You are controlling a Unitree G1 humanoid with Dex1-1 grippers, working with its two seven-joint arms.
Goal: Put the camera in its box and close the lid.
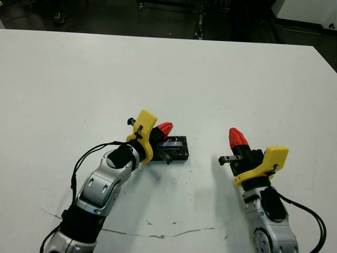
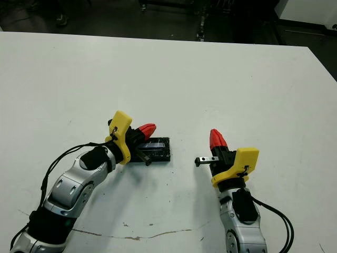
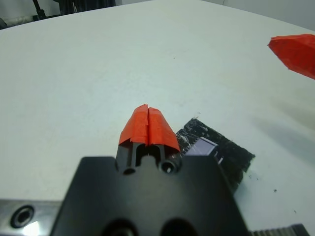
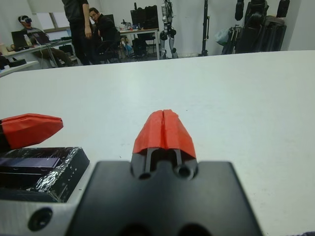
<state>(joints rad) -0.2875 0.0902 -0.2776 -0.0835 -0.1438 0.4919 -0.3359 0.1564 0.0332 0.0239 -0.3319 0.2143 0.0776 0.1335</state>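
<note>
Nearest, low on the table (image 1: 63, 79): both arms, cut off at the frame edge. Right gripper (image 1: 237, 138) has its red tips pressed together, holding nothing, well apart from the lid. Left gripper (image 1: 164, 129) likewise pinched closed and empty, tips just past the far long edge of the box. Lid lies flat, glossy, partly hidden by the left gripper. Box visible beneath it, camera not visible; cannot tell whether the camera sits inside. Far off, people (image 4: 93, 34) at desks.
</note>
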